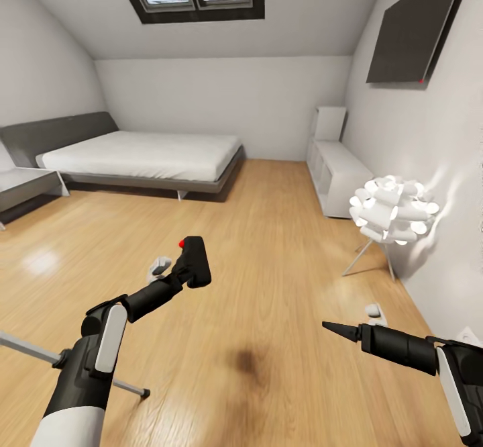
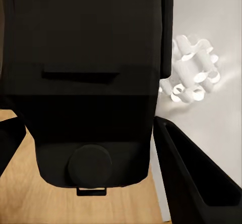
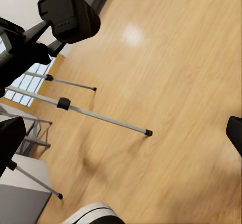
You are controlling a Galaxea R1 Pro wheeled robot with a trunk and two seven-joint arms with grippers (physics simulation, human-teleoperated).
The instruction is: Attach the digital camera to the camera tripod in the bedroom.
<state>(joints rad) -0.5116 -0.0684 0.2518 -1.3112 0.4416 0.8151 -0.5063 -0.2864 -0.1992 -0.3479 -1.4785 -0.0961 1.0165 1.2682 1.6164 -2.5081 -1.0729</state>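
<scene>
We were already in the bedroom with the pale plank wood floor [image 1: 282, 245], and the tall silver-legged camera tripod [image 3: 101, 117] stood just off our left side. Our left gripper [image 1: 188, 269] was clamped on the small black boxy digital camera [image 1: 195, 259], held up over the floor and not mounted yet. Our right gripper [image 1: 335, 329] looked wide open and empty, so lining up and attaching was all that was left.

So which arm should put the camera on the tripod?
Probably the left. Its gripper already holds the camera, and a tripod leg shows low on that same side. The right gripper is holding nothing and hangs over bare floor on the other side.
</scene>
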